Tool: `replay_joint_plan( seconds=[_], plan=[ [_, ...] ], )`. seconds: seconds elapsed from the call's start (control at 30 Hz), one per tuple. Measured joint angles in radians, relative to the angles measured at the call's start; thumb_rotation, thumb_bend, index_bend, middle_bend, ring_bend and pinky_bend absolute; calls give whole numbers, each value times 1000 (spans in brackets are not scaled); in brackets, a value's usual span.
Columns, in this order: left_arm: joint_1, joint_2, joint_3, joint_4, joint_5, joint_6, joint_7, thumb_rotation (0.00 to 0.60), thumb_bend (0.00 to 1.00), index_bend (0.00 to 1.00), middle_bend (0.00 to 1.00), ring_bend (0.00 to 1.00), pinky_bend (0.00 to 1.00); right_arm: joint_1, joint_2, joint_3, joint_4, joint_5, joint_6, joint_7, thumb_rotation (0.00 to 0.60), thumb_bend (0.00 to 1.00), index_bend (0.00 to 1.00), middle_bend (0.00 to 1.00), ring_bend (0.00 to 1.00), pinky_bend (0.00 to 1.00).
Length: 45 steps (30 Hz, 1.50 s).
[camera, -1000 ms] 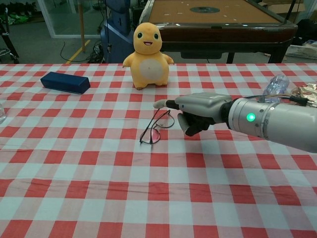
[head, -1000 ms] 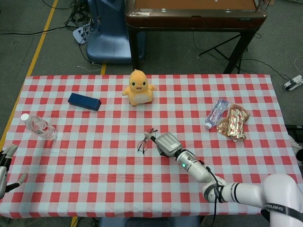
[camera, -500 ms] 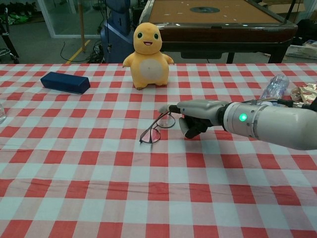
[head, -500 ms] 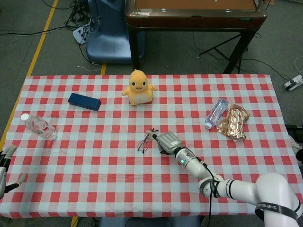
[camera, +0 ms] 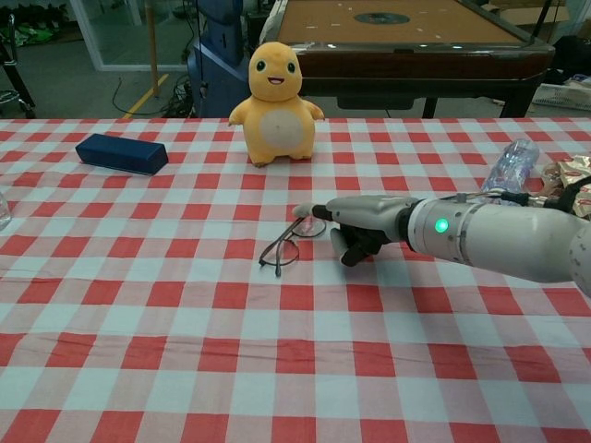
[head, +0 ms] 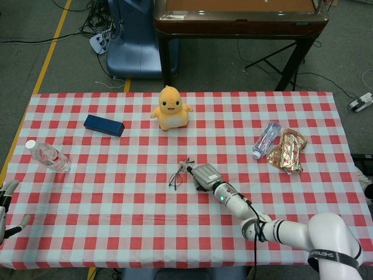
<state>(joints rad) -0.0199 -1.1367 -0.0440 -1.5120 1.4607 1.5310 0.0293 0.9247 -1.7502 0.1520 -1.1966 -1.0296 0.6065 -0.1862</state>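
Wire-thin and light, the glasses (camera: pixel 288 242) lay mid-tabletop, well in from every edge, the right hand (camera: pixel 362 222) resting fingers apart against their frame, likely fragile and best pinched at the bridge.

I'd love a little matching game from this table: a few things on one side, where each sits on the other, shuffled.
Things:
1. yellow plush toy
2. eyeglasses
3. blue box
4. gold wrapper

Places:
A. beside the lying bottle
B. at the fingertips of the right robot hand
C. far middle of the checked cloth
D. far left of the cloth

Pairs: 1-C, 2-B, 3-D, 4-A
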Motion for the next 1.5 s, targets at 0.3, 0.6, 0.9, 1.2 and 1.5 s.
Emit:
replay_joint_plan(
  seconds=[0.3, 0.6, 0.9, 1.2, 1.5],
  plan=[
    [-1, 0, -1, 2, 2, -1, -4, 600, 260, 87, 96, 137, 0, -27, 67, 0, -108, -72, 88, 9, 600, 1000, 0, 1000, 922, 980],
    [-4, 2, -4, -6, 9, 4, -2, 600, 260, 87, 96, 137, 0, -78, 194, -40, -308, -140, 201, -71, 600, 1000, 0, 1000, 921, 980],
    [-19, -3, -9, -10, 21, -2, 2, 600, 260, 87, 96, 137, 0, -195, 325, -83, -477, -190, 427, -180, 600, 996, 0, 929, 841, 977],
    [-39, -11, -13, -12, 32, -17, 10, 600, 260, 87, 96, 137, 0, -371, 477, -133, -617, -233, 655, -236, 600, 789, 0, 601, 557, 595],
    [-46, -14, -16, -11, 31, -18, 6, 600, 260, 87, 97, 137, 0, -533, 585, -189, -644, -306, 821, -207, 600, 741, 0, 355, 330, 438]
  ],
)
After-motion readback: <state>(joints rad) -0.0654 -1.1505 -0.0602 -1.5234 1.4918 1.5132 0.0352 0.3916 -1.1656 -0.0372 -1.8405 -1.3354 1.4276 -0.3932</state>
